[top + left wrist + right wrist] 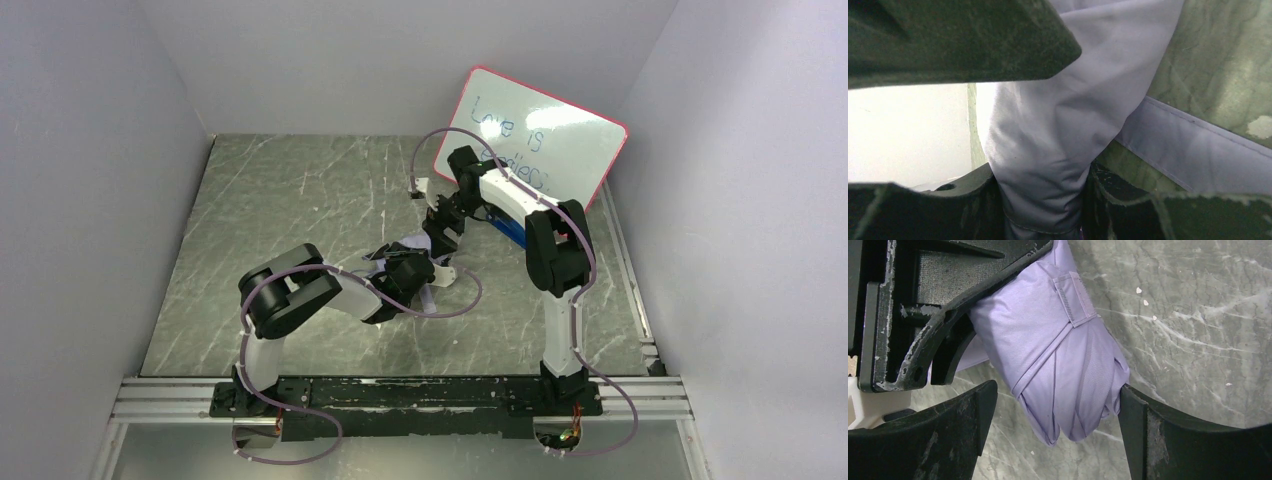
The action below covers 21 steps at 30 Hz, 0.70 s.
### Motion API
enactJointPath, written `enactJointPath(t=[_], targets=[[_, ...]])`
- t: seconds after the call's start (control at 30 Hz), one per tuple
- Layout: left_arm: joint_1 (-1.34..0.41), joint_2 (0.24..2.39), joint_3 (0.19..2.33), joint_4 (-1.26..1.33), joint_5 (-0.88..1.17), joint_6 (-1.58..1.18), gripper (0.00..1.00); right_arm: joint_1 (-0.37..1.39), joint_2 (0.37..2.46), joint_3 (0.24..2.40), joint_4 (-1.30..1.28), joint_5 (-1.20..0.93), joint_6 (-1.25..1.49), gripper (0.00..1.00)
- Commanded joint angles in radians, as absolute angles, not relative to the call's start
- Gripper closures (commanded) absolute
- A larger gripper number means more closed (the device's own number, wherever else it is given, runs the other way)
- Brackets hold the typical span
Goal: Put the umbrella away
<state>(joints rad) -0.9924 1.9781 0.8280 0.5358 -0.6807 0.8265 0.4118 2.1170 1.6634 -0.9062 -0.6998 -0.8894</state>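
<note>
Between the black fingers (923,210) of my left gripper (1040,200) I see lavender fabric of the umbrella (1068,90), bunched and pinched. It is folded, near the middle of the marbled table (300,200), with a lavender strap (1075,295) lying loose beside it. My right gripper (1058,400) stands wide apart around its end, not clamping. On the leaning whiteboard (545,135) I read "Love is"; the line below is partly hidden.

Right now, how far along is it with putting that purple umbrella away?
Done: the umbrella looks folded into a bundle, its strap not yet round it. In hand: the left tool pinches its fabric; the right tool stands open astride the bundle's end. Left: some fabric looks loose by the left tool, and the umbrella is over the table, not stowed.
</note>
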Motion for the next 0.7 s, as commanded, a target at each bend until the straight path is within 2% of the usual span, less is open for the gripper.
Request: enactJointPath(t=[0.0, 0.43, 0.57, 0.67], targets=[[-0.991, 2.065, 0.757, 0.295, -0.621, 0.808, 0.95, 0.459, 2.123, 1.676, -0.972, -0.758, -0.935, 0.1], [-0.996, 2.059, 0.753, 0.3, -0.619, 0.815, 0.95, 0.503, 2.203, 1.635, -0.887, -0.628, -0.913, 0.13], [-0.997, 2.054, 0.753, 0.303, -0.614, 0.812, 0.95, 0.504, 2.224, 1.613, -0.881, -0.6, -0.908, 0.19], [-0.997, 2.051, 0.754, 0.3, -0.613, 0.811, 0.95, 0.504, 2.224, 1.571, -0.845, -0.556, -0.884, 0.3]])
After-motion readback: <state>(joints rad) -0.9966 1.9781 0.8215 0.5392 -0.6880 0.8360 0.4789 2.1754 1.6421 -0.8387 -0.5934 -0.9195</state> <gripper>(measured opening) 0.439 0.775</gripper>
